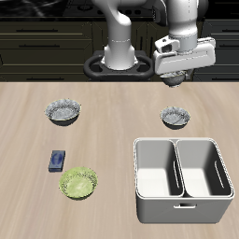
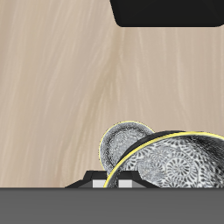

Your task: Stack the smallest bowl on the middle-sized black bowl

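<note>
My gripper (image 1: 176,81) hangs high over the back of the table, shut on the smallest bowl (image 2: 179,163). In the wrist view that bowl fills the lower right close to the camera, showing its pale rim and patterned inside. In the exterior view it is only a dark shape under the fingers. The middle-sized black bowl (image 1: 175,117) stands upright on the table, below the gripper and slightly nearer the front edge. It also appears in the wrist view, where the middle-sized black bowl (image 2: 125,143) peeks out from behind the held bowl's rim.
A larger, greyer ruffled bowl (image 1: 63,113) sits across the table. A green bowl (image 1: 79,182) and a small dark blue object (image 1: 58,161) lie nearer the front edge. A white two-compartment caddy (image 1: 138,177) stands in front of the middle-sized bowl.
</note>
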Tool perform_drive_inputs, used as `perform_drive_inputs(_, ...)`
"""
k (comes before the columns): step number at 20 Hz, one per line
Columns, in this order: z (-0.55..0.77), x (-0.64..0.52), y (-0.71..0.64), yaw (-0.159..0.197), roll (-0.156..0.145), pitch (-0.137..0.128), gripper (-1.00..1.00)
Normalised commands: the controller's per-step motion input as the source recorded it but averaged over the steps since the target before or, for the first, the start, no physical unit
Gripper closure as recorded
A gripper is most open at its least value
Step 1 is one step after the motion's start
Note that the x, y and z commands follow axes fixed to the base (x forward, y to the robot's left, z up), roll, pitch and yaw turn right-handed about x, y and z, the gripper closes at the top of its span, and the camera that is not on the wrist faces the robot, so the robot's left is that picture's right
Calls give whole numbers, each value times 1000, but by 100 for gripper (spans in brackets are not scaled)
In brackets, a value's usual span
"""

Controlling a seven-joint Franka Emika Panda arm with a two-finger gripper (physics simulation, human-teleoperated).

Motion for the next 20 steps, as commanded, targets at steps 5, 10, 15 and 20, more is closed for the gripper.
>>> perform_drive_inputs(5,-103,167,2,-21,-47,20,100)
perform_drive_inputs(10,-116,15,-49,-8,-42,-4,100)
perform_drive_inputs(15,-299,-17,-45,-22,-21,54,100)
perform_drive_inputs(20,-284,-26,90,-2,12,41,100)
